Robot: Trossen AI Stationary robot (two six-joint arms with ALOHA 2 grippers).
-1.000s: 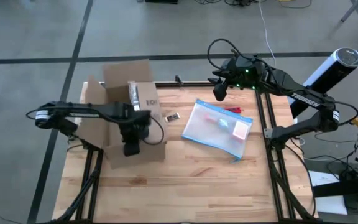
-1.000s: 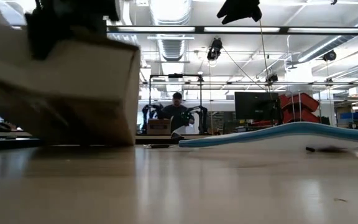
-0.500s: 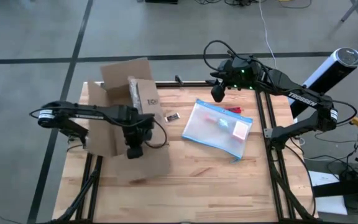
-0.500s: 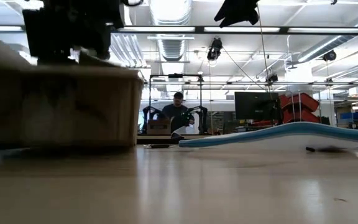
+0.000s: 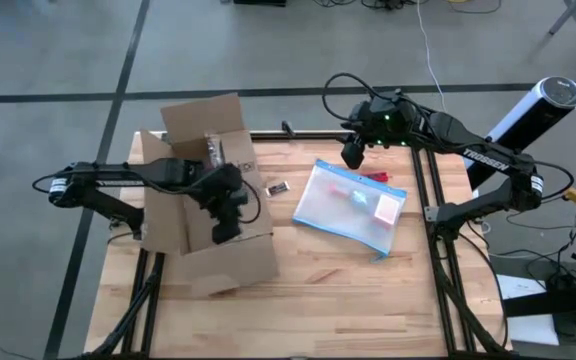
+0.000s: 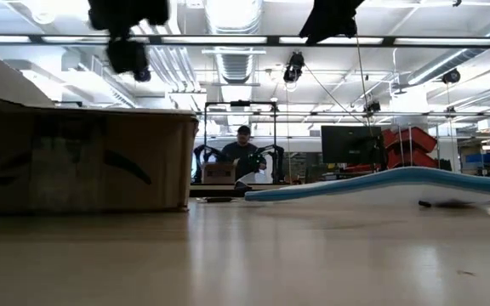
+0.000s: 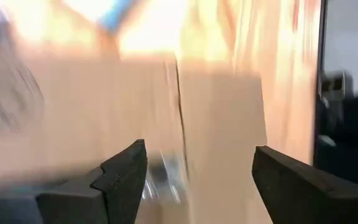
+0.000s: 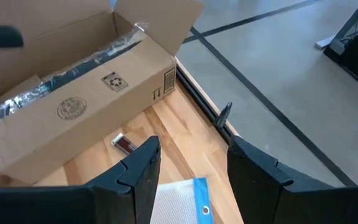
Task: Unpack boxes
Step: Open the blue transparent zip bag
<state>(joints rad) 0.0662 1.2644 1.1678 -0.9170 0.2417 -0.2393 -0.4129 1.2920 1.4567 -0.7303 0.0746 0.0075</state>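
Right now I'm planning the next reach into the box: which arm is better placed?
Left. The left gripper hangs open right over the box, while the right gripper hovers open off at the table's far edge, beyond the pouch.

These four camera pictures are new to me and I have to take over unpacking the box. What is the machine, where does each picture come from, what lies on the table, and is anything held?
The machine is two dark arms at a wooden table. One picture looks straight down, one looks level across the tabletop, and two come from cameras on the wrists.

From above, the left gripper hangs over the opened cardboard box, fingers apart, holding nothing. The right gripper waits near the far edge, also open and empty.

Beside the box lie a small dark item, too small to identify, and a clear pouch with a blue edge, with something red at its far side.
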